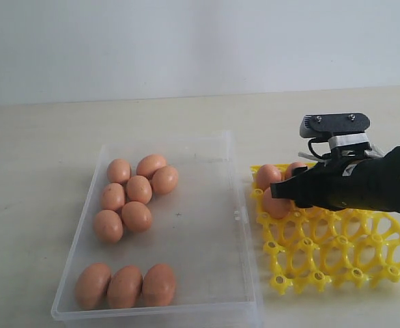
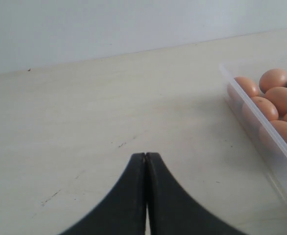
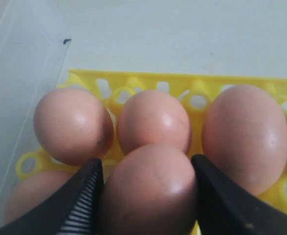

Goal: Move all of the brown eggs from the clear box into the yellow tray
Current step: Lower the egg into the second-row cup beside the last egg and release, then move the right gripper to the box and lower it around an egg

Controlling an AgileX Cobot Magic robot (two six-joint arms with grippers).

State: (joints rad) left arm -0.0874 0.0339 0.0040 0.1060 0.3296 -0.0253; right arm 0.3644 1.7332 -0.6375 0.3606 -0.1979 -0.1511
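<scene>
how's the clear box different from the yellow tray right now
The clear box is see-through with solid low walls; the yellow tray is an opaque open lattice. The box is larger. The box's ten brown eggs lie loose in clusters; the tray's sit in cells. Both rest flat on the table, holding eggs.

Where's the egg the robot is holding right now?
The held egg is in the right gripper, over the yellow tray on the right of the exterior view, at the tray's end nearest the clear box, beside other brown eggs.
</scene>
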